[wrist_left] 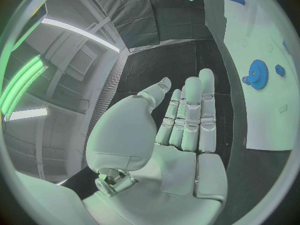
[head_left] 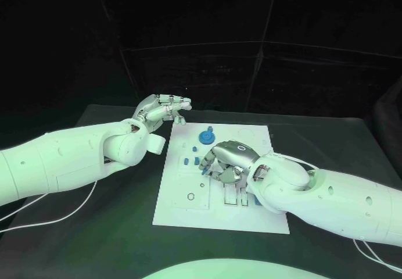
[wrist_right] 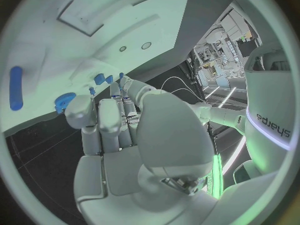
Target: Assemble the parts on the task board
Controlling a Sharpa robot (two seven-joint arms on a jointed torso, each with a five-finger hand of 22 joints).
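The one readable mark is the word "sharpa", in dark lower-case letters on the white robot body (wrist_right: 270, 110) in the right wrist view; it stands upside down, running across the body just above a thin glowing band; the white board (head_left: 186, 204) bears small dark outlines and marks, too small to read as letters or numbers; the arms, the hands and the blue pieces carry no lettering that can be made out.
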